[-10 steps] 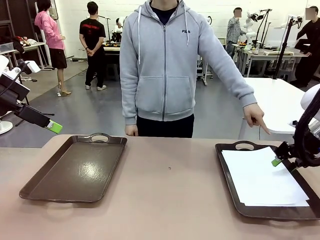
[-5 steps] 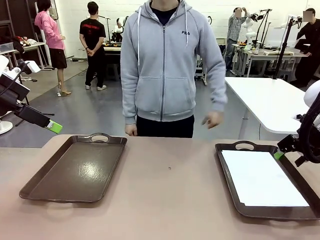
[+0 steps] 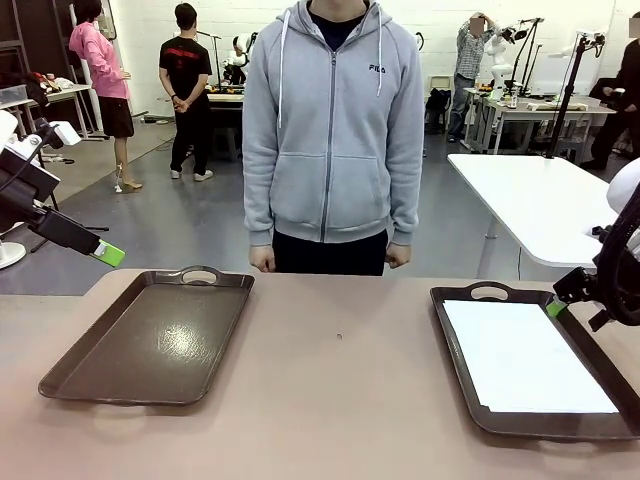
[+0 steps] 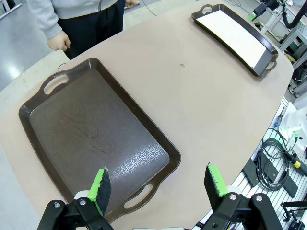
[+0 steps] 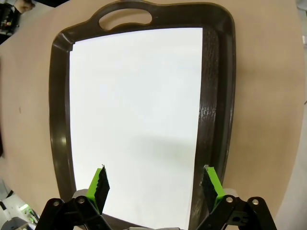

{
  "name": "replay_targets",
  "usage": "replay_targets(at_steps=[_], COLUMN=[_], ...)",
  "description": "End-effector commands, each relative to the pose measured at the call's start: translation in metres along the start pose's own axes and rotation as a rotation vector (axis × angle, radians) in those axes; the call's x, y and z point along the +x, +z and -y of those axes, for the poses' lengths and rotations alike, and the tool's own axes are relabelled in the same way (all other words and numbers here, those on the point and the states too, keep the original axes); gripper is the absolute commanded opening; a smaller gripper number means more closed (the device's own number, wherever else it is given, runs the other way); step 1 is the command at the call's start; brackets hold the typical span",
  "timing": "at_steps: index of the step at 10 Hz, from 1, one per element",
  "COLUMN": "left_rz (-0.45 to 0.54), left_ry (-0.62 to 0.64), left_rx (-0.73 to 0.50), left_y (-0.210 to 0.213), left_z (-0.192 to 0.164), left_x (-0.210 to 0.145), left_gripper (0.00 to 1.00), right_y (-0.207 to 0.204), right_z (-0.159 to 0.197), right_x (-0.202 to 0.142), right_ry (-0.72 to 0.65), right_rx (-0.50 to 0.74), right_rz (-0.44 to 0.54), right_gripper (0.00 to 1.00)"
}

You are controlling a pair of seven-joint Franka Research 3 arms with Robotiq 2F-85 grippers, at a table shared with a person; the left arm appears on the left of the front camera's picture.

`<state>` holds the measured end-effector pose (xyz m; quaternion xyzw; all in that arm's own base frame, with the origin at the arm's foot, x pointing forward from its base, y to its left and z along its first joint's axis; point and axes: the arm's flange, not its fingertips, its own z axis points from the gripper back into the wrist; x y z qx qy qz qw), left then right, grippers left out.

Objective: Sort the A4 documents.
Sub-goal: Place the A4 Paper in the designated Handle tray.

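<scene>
Person's hand (image 3: 398, 256) dropped to side.

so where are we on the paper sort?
Looks done: white A4 paper sheets lie flat in the right dark brown plastic tray. In hand: nothing; right claw is open above them, left claw open. Left: can't tell; left brown tray holds no paper.
</scene>
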<state>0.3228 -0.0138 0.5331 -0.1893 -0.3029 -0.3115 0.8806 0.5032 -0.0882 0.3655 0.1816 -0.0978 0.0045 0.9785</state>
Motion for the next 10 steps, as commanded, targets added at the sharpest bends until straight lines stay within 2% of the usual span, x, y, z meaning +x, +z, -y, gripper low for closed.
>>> replay_targets(at_steps=[1, 10], left_rz=[0.003, 0.003], left_ry=[0.001, 0.001], left_rx=[-0.007, -0.007], left_y=[-0.0001, -0.0001], left_z=[-0.0004, -0.0004], left_x=[-0.0003, -0.0003], left_gripper=[1.00, 1.00], right_y=[0.0004, 0.0004], right_z=[0.0010, 0.0010], right_x=[0.0003, 0.0003], right_ry=[0.006, 0.006], right_rx=[0.002, 0.002], right_rz=[-0.003, -0.003], right_gripper=[1.00, 1.00])
